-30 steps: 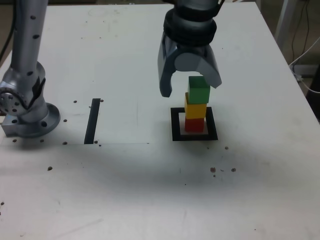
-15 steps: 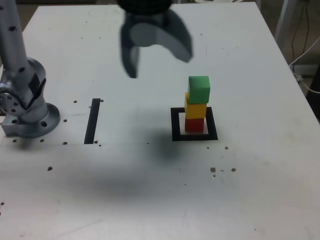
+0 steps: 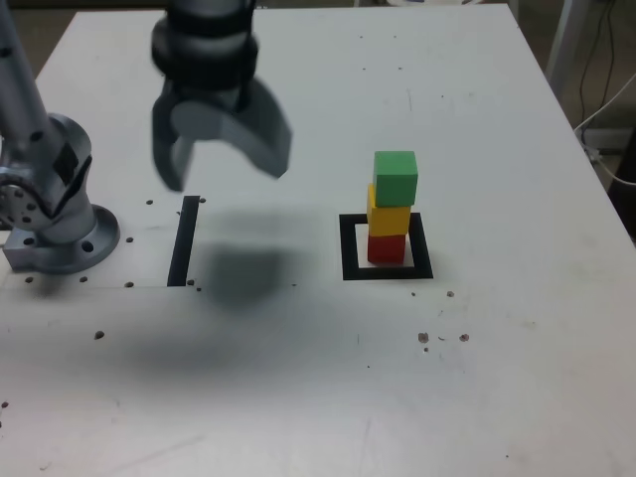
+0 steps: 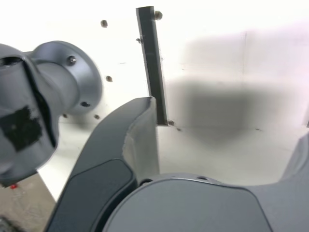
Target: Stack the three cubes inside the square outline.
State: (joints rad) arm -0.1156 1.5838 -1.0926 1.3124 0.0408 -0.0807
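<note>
Cubes (image 3: 389, 214) stacked near a black strip (image 3: 184, 241), pincer (image 3: 227, 167) apart

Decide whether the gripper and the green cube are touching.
Apart: the exterior view plainly shows white table between the gripper and the green cube.

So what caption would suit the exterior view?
Green cube on yellow on red, inside the black square outline, open fingers off to the left.
</note>
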